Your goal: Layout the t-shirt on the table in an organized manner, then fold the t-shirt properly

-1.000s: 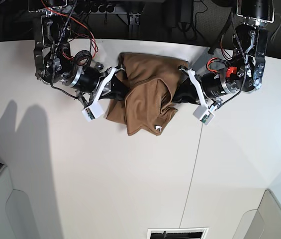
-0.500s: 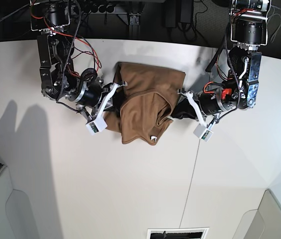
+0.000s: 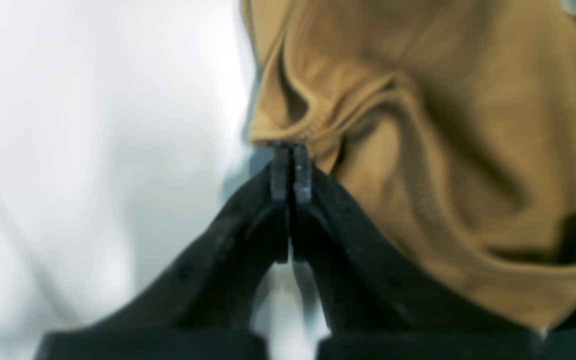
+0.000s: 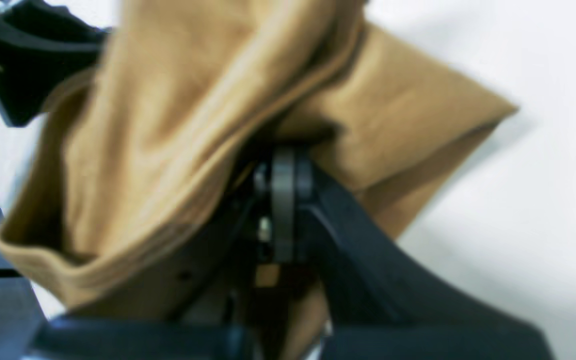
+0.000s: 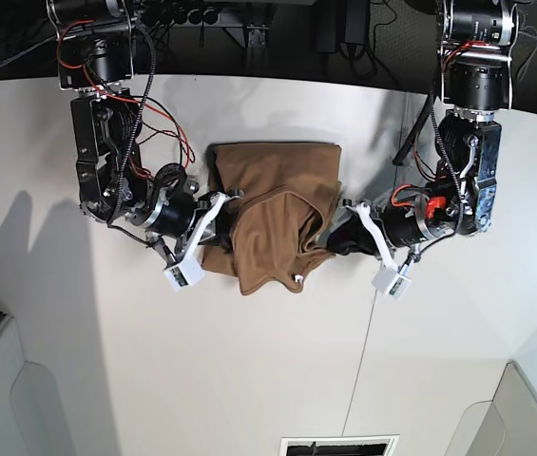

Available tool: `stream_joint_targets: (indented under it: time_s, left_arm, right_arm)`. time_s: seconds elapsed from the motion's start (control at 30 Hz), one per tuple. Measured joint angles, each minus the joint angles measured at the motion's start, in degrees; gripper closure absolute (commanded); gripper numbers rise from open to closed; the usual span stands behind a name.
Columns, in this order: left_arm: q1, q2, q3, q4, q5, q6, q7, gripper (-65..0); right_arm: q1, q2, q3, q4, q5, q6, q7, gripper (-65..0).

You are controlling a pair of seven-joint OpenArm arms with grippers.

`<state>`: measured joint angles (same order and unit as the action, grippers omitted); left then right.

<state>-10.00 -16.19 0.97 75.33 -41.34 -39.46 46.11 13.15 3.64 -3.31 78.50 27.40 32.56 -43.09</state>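
Though apart, both arms (image 5: 102, 157) (image 5: 468, 161) toward t-shirt (image 5: 273, 228)

No legible txt

No txt, labels, brands, nos. or signs can be read in base view or either wrist cam view.
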Motion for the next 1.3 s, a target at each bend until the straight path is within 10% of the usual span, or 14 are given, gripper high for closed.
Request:
stream_joint_targets:
  time_s: [0.37,0.8,1.3]
  left_arm:
    - [14.40,-8.07,-6.62,19.71,-8.24,-0.09,7.04,0.0]
    - [49.90,-13.22,-28.15,35.19,-14.19,-0.07,9.33,0.0]
    - [61.68,-13.38,-6.10,14.51,13.88,-0.24,-1.60,0.0]
  right_arm:
    - [-11.58,5.88,8.61,18.23,6.54,-0.33,-8.85,0.0]
    - [-41.31,15.34,14.67,30.97,13.20,0.28,-10.73,0.0]
    - [-56.46,15.28,10.51,19.17,7.15,-0.11,-7.89,0.0]
